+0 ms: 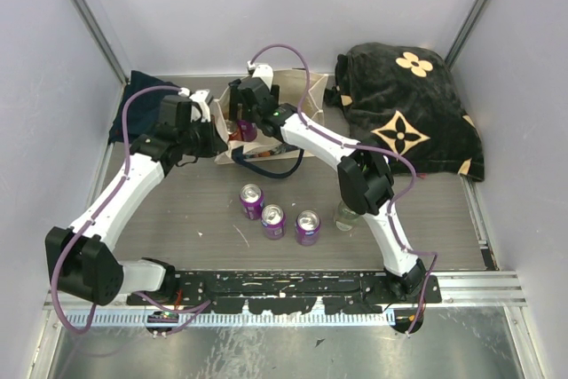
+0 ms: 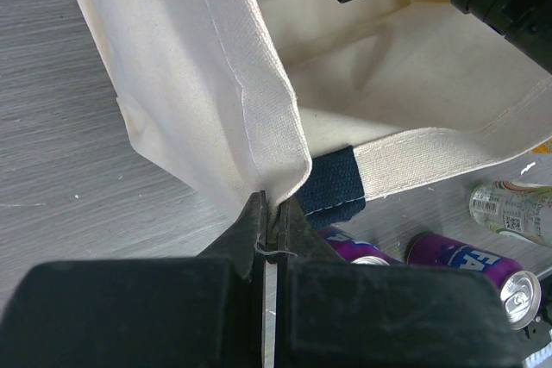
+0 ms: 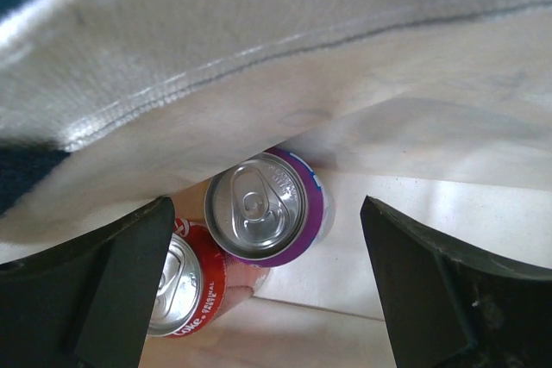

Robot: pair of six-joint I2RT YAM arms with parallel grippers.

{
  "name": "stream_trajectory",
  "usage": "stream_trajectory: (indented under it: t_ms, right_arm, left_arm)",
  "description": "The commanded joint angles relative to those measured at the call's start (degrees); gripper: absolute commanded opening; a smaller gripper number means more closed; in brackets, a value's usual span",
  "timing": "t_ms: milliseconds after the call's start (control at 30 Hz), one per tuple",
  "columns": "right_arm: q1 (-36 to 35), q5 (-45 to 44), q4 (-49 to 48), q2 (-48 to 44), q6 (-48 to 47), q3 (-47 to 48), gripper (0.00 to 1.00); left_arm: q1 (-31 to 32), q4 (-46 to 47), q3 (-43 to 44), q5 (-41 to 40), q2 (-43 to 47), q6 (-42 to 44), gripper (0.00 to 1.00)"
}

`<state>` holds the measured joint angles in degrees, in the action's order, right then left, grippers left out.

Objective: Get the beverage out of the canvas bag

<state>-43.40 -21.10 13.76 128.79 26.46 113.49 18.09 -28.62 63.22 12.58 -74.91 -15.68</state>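
At the rim of the canvas bag (image 2: 172,84), the left gripper (image 2: 274,223) is clamped tight on the fabric edge. Inside the bag, the right gripper (image 3: 266,204) stands wide open around a purple can (image 3: 259,213), apparently not touching it, with a red can (image 3: 185,295) just beside.

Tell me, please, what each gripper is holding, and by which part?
Left gripper: the canvas bag, pinched at its rim corner beside the navy handle. Right gripper: nothing, open.
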Motion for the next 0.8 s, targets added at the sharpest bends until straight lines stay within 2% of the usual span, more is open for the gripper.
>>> stream_trajectory:
  t_ms: [0, 467, 767]
  right_arm:
    - [-0.2, 1.4, -0.1, 1.1, 0.1, 4.6, 0.94]
    - [-0.5, 3.8, 2.3, 2.4, -1.6, 3.7, 0.92]
    - [-0.6, 3.9, 8.1, 8.0, -3.2, 10.8, 0.90]
  left_arm:
    - [0.0, -6.1, 0.6, -0.5, 1.4, -0.6, 0.02]
    - [-0.1, -5.3, -0.7, 0.0, 1.5, -0.8, 0.02]
    - [-0.1, -4.6, -1.8, 0.6, 1.7, -1.2, 0.02]
